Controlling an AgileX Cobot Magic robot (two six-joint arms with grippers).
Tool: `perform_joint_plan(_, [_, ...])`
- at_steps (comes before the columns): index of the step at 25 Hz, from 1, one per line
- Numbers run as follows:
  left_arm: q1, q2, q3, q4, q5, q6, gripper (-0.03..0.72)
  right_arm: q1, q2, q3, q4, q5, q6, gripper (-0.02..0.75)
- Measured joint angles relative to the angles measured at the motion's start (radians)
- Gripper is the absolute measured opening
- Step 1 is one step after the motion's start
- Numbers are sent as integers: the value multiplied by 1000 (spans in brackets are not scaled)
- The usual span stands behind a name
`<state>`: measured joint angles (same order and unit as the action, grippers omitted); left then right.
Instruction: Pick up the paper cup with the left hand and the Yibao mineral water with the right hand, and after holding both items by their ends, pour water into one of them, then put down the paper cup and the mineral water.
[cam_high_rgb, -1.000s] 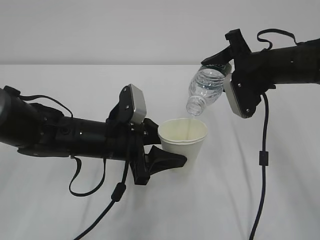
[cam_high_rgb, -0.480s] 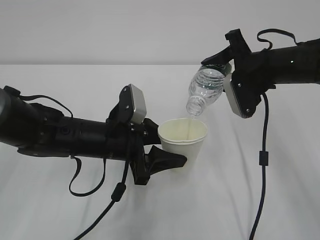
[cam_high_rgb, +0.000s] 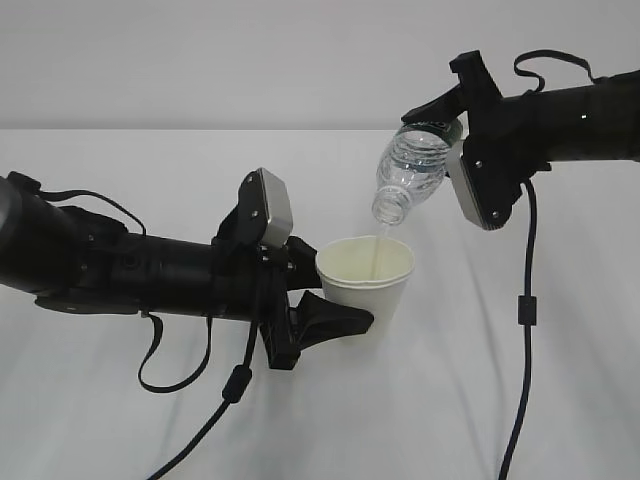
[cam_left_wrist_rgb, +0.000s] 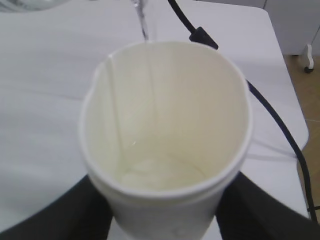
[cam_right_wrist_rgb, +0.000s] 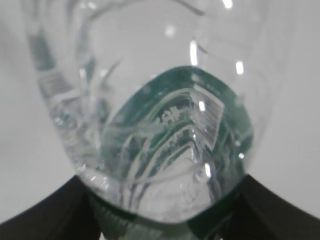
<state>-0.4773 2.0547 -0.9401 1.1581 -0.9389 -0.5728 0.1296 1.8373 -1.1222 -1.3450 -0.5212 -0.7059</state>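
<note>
Near the middle of the white tabletop (cam_high_rgb: 90, 400), the left hand (cam_high_rgb: 335, 318) clamps the upright paper cup (cam_high_rgb: 366, 280) while the right hand (cam_high_rgb: 452, 112) grips the tilted Yibao mineral water (cam_high_rgb: 410, 172), its mouth just above the cup's rim.

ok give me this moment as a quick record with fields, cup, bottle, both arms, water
paper cup: upright, off the table, in the left gripper
bottle: uncapped, tilted mouth-down over the cup, in the right gripper
water: thin stream from the mouth into the cup; shallow pool at the cup bottom
table: white
</note>
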Motion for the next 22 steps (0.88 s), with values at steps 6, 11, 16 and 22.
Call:
perform_joint_plan(6, [0, 0, 0, -6, 0, 0, 417, 0, 0, 0, -2, 0, 0, 456])
perform_joint_plan(11, [0, 0, 0, -6, 2, 0, 415, 0, 0, 0, -2, 0, 0, 456])
perform_joint_plan(16, [0, 0, 0, -6, 2, 0, 415, 0, 0, 0, -2, 0, 0, 456])
perform_joint_plan(22, [0, 0, 0, -6, 2, 0, 415, 0, 0, 0, -2, 0, 8, 456])
